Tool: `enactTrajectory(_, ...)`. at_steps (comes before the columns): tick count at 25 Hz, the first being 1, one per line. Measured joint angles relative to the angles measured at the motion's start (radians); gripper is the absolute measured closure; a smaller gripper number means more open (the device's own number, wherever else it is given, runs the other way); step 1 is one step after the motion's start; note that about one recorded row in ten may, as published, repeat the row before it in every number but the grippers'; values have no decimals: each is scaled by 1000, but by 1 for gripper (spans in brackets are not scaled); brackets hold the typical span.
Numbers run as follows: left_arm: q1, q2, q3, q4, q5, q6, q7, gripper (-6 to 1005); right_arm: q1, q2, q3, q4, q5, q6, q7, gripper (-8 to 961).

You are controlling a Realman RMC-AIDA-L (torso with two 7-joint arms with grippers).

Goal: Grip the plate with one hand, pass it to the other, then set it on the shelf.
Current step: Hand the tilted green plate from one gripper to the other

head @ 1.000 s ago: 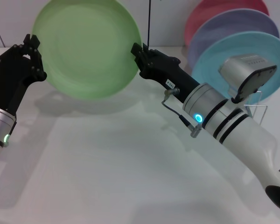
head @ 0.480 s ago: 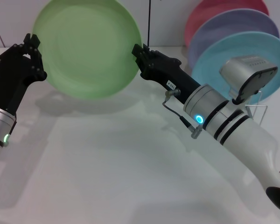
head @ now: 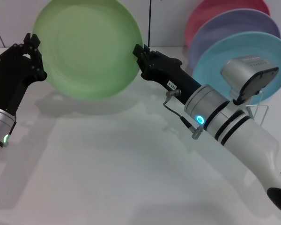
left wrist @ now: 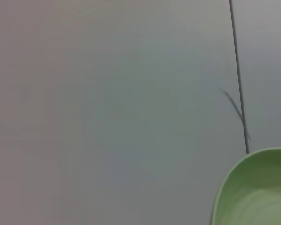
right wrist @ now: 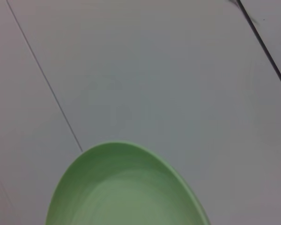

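Head view: against the picture from half a second ago, nothing has visibly shifted; plate, arms and rack sit in the same places. The light green plate (head: pixel 88 48) is held up on edge above the white table (head: pixel 107 164), tilted toward the camera. The left gripper (head: pixel 32 57), on the green-lit arm, is pinched on the plate's left rim. The right gripper (head: pixel 141 58), on the blue-lit arm, is pinched on the plate's right rim. Far right, a turquoise plate (head: pixel 225 61), a lavender plate (head: pixel 225 26) and a pink plate (head: pixel 201 14) stand upright in the wire shelf (head: pixel 256 112).

Left wrist view: only a curve of the plate (left wrist: pixel 257 187) before a pale panelled wall (left wrist: pixel 112 103).

Right wrist view: the plate's hollow face (right wrist: pixel 124 187) against the same wall (right wrist: pixel 154 70).
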Motion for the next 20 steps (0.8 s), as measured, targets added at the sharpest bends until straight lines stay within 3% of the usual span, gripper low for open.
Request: enactTrajectory(20,2,0,2,21,18,-6,1,966,3,2,0,1,12,23,0,861)
